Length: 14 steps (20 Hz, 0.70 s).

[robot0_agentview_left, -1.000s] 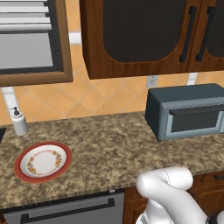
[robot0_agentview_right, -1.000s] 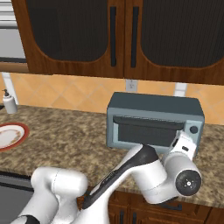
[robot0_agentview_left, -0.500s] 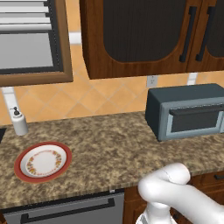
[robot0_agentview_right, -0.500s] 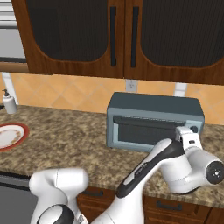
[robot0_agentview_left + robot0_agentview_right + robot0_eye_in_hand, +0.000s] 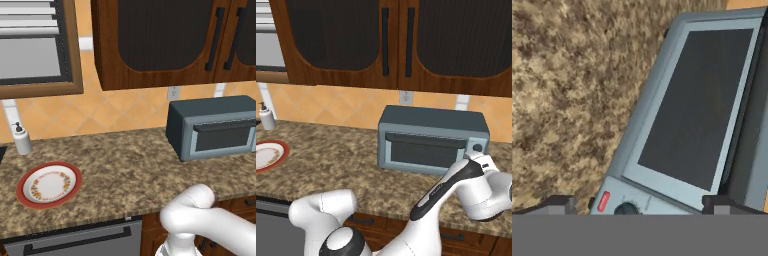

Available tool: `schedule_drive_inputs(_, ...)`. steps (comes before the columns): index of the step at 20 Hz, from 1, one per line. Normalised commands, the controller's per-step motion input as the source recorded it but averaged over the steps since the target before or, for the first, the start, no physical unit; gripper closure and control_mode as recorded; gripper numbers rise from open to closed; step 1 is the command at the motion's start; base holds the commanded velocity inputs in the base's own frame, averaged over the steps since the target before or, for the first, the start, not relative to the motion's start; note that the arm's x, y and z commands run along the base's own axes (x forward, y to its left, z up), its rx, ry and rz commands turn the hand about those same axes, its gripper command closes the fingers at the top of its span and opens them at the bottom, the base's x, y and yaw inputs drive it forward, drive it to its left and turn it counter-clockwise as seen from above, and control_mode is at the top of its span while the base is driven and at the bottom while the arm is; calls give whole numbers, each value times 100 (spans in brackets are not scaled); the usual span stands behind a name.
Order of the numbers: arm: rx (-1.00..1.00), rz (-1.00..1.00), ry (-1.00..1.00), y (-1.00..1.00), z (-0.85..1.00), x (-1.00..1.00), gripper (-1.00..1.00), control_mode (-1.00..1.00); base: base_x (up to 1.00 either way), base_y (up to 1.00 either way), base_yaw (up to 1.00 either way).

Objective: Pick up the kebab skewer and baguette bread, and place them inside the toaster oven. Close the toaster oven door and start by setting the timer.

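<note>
The toaster oven [image 5: 433, 140] stands on the counter against the back wall, also at the right in the left base view [image 5: 210, 127]. The toaster oven door [image 5: 697, 100] is shut, its dark window and bar handle [image 5: 746, 120] facing my hand. My gripper [image 5: 638, 204] is open with nothing between its fingertips [image 5: 559, 204], close in front of the oven's control panel with a red button [image 5: 603, 201] and a knob [image 5: 626, 209]. In the right base view my hand [image 5: 481, 161] hovers by the knob [image 5: 476, 147]. The kebab skewer and baguette bread are out of view.
A red-rimmed plate [image 5: 49, 184] lies on the granite counter [image 5: 125, 170] at the left, with a white soap dispenser [image 5: 21, 139] behind it. Dark wood cabinets [image 5: 396, 40] hang above the oven. A dishwasher front [image 5: 75, 240] sits below the counter edge.
My arm has shifted slightly to the right, the hand staying at the oven's control panel end. The gripper has stayed open, and the oven and plate have not moved.
</note>
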Motion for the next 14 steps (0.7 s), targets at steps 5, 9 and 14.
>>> schedule_drive_inputs(5,0,0,0,-2,-25,43,-100,-100,0,0,0)
schedule_drive_inputs(9,0,0,0,-19,-14,35,-100,-100,0,0,0)
schedule_drive_inputs(14,0,0,-1,-21,-23,37,-100,-100,0,0,0)
